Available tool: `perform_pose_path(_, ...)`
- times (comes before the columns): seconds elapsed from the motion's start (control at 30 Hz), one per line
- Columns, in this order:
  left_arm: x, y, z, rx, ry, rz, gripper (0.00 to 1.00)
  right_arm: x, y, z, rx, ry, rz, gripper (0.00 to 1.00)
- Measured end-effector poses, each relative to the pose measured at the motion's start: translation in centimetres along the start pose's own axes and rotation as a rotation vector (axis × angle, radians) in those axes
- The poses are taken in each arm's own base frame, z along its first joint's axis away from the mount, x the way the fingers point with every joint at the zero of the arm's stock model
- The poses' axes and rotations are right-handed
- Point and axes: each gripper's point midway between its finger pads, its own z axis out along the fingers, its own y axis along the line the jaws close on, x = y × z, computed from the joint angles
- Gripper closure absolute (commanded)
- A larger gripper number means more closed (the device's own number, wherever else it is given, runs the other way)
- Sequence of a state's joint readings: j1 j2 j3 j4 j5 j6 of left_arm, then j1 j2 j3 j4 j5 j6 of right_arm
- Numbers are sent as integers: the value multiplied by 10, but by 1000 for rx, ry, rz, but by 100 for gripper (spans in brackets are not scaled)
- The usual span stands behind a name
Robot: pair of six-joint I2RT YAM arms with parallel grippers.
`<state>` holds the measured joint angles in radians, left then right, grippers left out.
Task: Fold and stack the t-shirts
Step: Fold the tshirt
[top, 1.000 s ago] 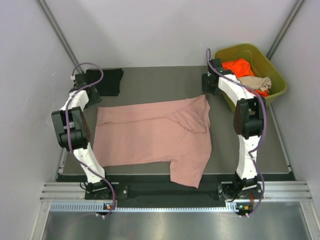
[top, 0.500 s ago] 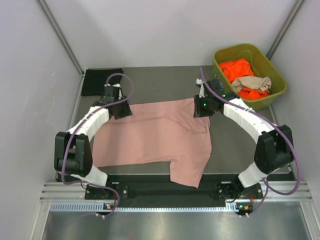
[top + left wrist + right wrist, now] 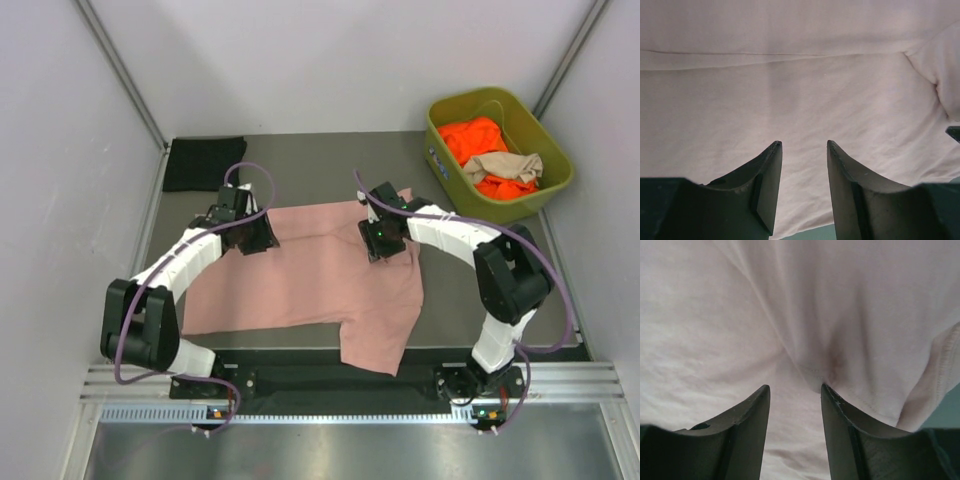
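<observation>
Hanging over the near edge of the worktop (image 3: 330, 160) is one sleeve of the dusty pink shirt (image 3: 300, 275), which otherwise lies spread flat across the middle, its long side running left to right. Farther in, both arms bend inward over the cloth. The left gripper (image 3: 258, 235) hovers above the shirt's far left part; its own camera shows the fingers (image 3: 767, 180) apart, with only flat pink cloth between and beyond them. The right gripper (image 3: 380, 240) is down on the far right part, beside a raised crease, its fingers (image 3: 747, 425) likewise spread and clamping nothing. At the far left corner lies the folded black shirt (image 3: 203, 163). By the far right corner stands an olive-green bin (image 3: 545, 192) holding a bright orange shirt (image 3: 475, 135) with a tan shirt (image 3: 508, 165) crumpled on top.
</observation>
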<state>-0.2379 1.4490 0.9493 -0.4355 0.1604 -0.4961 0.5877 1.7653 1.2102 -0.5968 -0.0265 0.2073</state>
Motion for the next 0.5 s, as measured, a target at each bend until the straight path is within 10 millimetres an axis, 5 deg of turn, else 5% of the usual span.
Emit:
perform_pose_path(0.17, -1, -1, -10, 6, -23, 4, 54, -6, -11, 3, 63, -13, -10, 65)
perform_pose_path(0.4, 2, 5, -11, -20, -12, 17, 54, 0, -26, 15, 145, 12, -18, 98)
perform_pose_path(0.5, 4, 6, -11, -26, -7, 27, 54, -3, -32, 15, 181, 5, -19, 100)
